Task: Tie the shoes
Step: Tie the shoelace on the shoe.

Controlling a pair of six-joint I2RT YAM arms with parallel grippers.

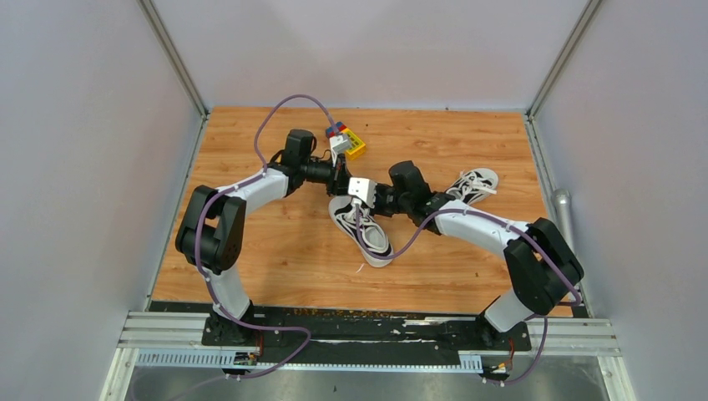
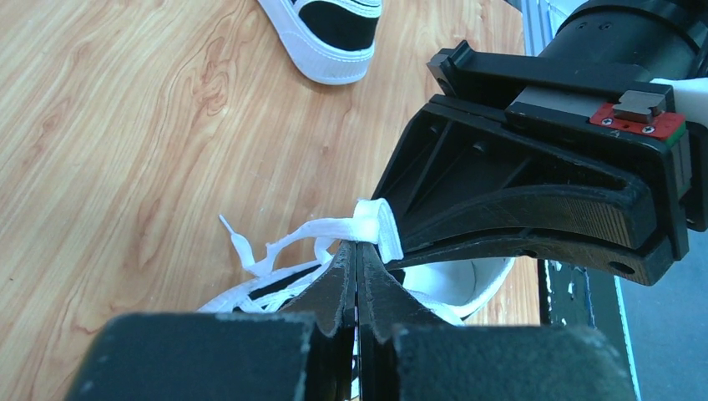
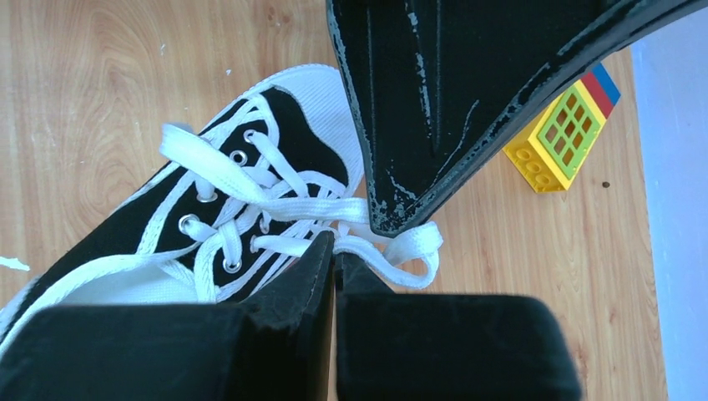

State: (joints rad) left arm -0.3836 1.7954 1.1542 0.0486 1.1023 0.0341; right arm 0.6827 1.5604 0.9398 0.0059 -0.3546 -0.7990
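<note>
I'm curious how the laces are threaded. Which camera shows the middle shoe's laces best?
The right wrist view: the laces cross between the eyelets, close and sharp. The left wrist view shows only one loop; the top view shows the shoe small, partly behind the arms.

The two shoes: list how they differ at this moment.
The middle shoe has its laces pinched by the shut left gripper and right gripper; the right-hand shoe lies apart, untouched. In the top view the middle shoe slants up-left to down-right, the right-hand shoe the opposite way. Both are black canvas with white soles and white laces, on the wooden table.
</note>
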